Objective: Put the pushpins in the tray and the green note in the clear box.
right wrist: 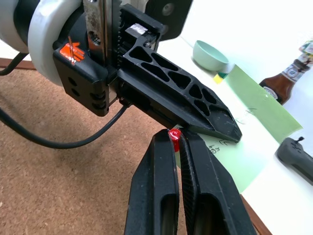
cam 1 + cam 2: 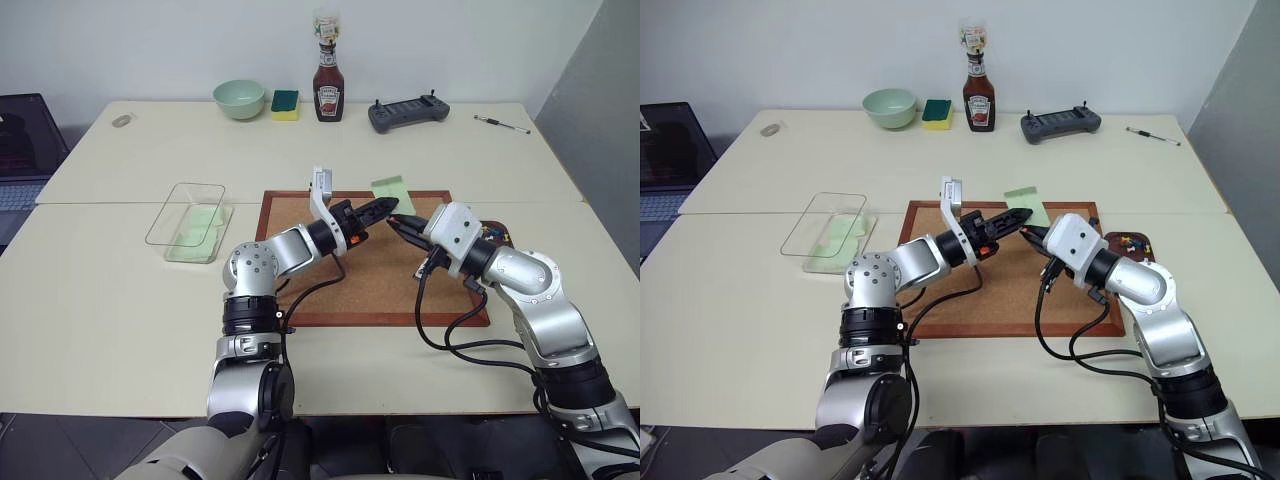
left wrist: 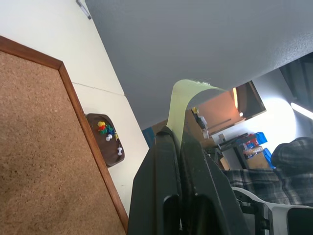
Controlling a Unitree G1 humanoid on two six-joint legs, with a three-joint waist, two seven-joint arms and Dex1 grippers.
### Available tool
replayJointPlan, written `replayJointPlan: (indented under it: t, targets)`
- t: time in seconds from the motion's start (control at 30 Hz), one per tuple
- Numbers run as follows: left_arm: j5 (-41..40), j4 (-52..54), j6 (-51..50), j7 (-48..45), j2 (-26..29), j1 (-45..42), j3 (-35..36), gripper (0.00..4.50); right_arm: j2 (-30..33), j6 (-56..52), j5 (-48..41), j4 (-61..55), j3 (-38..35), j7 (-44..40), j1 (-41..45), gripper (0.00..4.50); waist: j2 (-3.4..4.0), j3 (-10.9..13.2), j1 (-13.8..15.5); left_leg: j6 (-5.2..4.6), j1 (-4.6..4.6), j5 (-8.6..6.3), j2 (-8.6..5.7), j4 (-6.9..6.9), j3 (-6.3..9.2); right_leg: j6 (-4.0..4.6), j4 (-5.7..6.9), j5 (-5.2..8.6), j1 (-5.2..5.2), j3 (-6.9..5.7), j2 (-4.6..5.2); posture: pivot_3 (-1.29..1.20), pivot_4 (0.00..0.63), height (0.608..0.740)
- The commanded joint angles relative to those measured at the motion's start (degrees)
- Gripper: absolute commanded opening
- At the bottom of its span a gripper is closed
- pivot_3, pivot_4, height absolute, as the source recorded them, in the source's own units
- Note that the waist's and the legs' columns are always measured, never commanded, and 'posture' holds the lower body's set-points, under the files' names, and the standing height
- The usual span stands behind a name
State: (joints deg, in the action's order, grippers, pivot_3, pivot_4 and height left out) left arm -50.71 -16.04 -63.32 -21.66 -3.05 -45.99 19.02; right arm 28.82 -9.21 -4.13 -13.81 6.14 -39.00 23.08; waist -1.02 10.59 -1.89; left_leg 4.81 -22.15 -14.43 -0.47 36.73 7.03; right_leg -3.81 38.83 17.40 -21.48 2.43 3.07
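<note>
Over the cork board (image 2: 370,285), my left gripper (image 3: 173,134) is shut on the green note (image 3: 178,105), a pale green slip (image 2: 392,187) that sticks out past its fingertips. My right gripper (image 1: 177,136) meets it tip to tip and is shut on a red pushpin (image 1: 174,138). The tray (image 2: 1145,248), a small dark brown dish just right of the board, holds several coloured pushpins (image 3: 103,129) and is partly hidden behind my right arm. The clear box (image 2: 162,215) stands left of the board with pale green slips inside.
Along the table's far edge stand a pale green bowl (image 2: 239,98), a green-and-yellow sponge (image 2: 285,104), a ketchup bottle (image 2: 328,90), a dark controller (image 2: 407,112) and a pen (image 2: 502,124). A laptop (image 2: 25,150) sits at the far left.
</note>
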Motion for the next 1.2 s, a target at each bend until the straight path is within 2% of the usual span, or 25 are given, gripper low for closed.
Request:
replayJointPlan:
  t: [0.03, 0.47, 0.7, 0.87, 1.07, 1.2]
  targets:
    - [-0.54, 0.4, 0.42, 0.38, -0.07, 0.1, -0.53, 0.08, -0.93, 1.26, -2.27, -3.05, -3.18, 1.69, -0.1, 0.0, 0.0, 0.0, 0.01, 0.0, 0.0, 0.0, 0.0, 0.0, 0.0, 0.0, 0.0, 0.0, 0.0, 0.0, 0.0, 0.0, 0.15, 0.74]
    - [0.1, -0.12, 2.22, 1.26, 0.31, 0.38, -1.16, 0.08, -3.69, -4.24, -9.28, -4.14, -6.26, 2.97, 0.06, 0.0, 0.0, 0.0, 0.01, 0.0, 0.0, 0.0, 0.0, 0.0, 0.01, 0.0, 0.0, 0.0, 0.0, 0.0, 0.0, 0.0, 0.15, 0.74]
    - [-0.26, 0.88, 1.75, 1.6, 0.65, 0.98, -1.28, 0.08, -4.59, -9.28, -12.17, -4.14, -9.75, 6.75, 0.5, 0.0, 0.0, 0.0, 0.05, -0.01, 0.0, 0.0, 0.0, -0.01, 0.01, 0.0, 0.0, 0.0, 0.0, 0.0, 0.0, 0.0, 0.15, 0.74]
    - [-1.24, 5.34, -0.22, 0.4, 3.17, 2.54, -2.23, 0.08, -1.31, -6.79, -7.84, -1.18, -11.62, 8.52, -2.38, 0.0, 0.0, 0.0, 0.05, -0.01, -0.01, -0.01, -0.01, -0.01, 0.01, 0.0, 0.0, 0.0, -0.01, 0.0, 0.0, 0.0, 0.15, 0.74]
    - [-1.31, 9.03, -0.82, -0.07, 6.01, 5.63, -3.09, 0.08, 7.47, -5.67, 6.02, 6.76, -8.59, 12.77, -7.22, 0.0, 0.0, 0.0, 0.03, -0.02, -0.01, -0.01, -0.01, -0.03, -0.05, 0.0, -0.01, 0.0, -0.03, 0.06, 0.0, 0.0, 0.15, 0.74]
    - [-1.1, 8.57, -0.06, -0.26, 6.32, 5.35, -3.03, 0.08, 8.24, -5.22, 10.61, 11.3, -6.6, 15.25, -6.39, 0.0, 0.0, 0.0, -0.05, -0.02, 0.01, -0.01, 0.0, -0.02, -0.08, 0.0, 0.0, 0.0, -0.02, 0.08, 0.0, 0.0, 0.15, 0.74]
